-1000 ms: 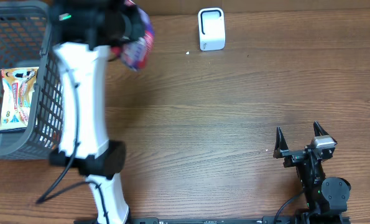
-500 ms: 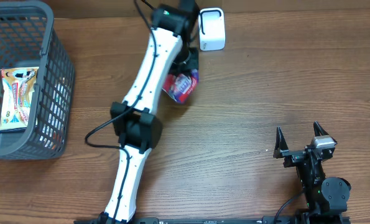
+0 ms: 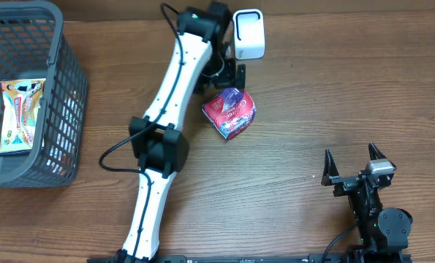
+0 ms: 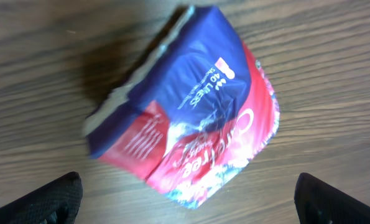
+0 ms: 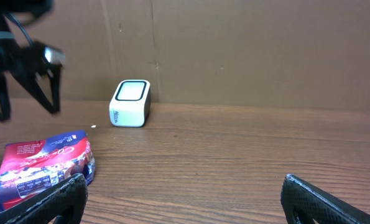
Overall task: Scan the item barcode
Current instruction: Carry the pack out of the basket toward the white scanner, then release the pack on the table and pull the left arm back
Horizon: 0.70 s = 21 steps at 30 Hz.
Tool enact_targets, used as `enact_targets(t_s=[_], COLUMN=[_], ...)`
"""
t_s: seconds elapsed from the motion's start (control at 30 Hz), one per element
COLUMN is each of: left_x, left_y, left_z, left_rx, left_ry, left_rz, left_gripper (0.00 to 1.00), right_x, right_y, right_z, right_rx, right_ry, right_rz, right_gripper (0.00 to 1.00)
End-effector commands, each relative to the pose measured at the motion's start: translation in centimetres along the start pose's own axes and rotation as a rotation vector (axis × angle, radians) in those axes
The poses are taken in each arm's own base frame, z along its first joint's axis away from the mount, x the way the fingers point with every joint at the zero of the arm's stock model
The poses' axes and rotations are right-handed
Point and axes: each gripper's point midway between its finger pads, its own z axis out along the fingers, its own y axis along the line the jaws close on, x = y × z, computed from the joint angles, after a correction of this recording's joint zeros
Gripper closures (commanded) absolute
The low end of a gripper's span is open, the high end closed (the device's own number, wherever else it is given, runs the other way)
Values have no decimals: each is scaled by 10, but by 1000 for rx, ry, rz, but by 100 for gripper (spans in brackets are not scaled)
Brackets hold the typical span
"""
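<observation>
The item, a red and blue packet (image 3: 230,113), lies on the table just in front of the white scanner (image 3: 248,33). My left gripper (image 3: 230,73) hangs open right above it, between packet and scanner, with nothing in its jaws. In the left wrist view the packet (image 4: 191,118) lies below on the wood, apart from both fingertips of the left gripper (image 4: 188,202). My right gripper (image 3: 349,157) rests open at the near right, far from the item. The right wrist view shows the packet (image 5: 45,168) at left and the scanner (image 5: 130,102) behind it.
A grey basket (image 3: 71,80) stands at the far left with a yellow snack packet (image 3: 21,113) inside. My left arm (image 3: 166,109) stretches diagonally across the table's middle. A cardboard wall (image 5: 234,50) closes the back edge.
The left arm swung from over the basket to the scanner carrying the packet. Its jaws then opened, and the packet now lies loose on the table. The right arm has not moved.
</observation>
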Motion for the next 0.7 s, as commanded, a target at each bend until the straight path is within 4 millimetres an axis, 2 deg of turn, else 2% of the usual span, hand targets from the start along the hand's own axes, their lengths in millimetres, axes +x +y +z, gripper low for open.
enact_targets(t_s=[0.0, 0.13, 0.2, 0.23, 0.4, 0.53, 0.67], left_x=[2, 8, 15, 20, 48, 72, 88], left_y=[5, 34, 56, 71, 138, 195, 261], left_z=[-94, -161, -196, -216, -289, -324, -335], left_rx=[75, 42, -6, -39, -149, -195, -250], left_ry=[-195, -360, -457, -514, -716, -801, -817], left_rz=[9, -33, -76, -115, -317, -467, -650], left_gripper=[0, 0, 6, 7, 7, 6, 3], right_x=[2, 2, 2, 2, 2, 2, 2], right_y=[-4, -4, -4, -4, -4, -4, -4], right_z=[0, 0, 0, 0, 0, 0, 0], right_rx=[18, 18, 18, 18, 18, 18, 18], right_ry=[-4, -4, -4, -4, -4, -4, -4], right_rz=[-1, -1, -1, -1, -1, -1, -1], right_gripper=[0, 0, 0, 0, 0, 0, 0])
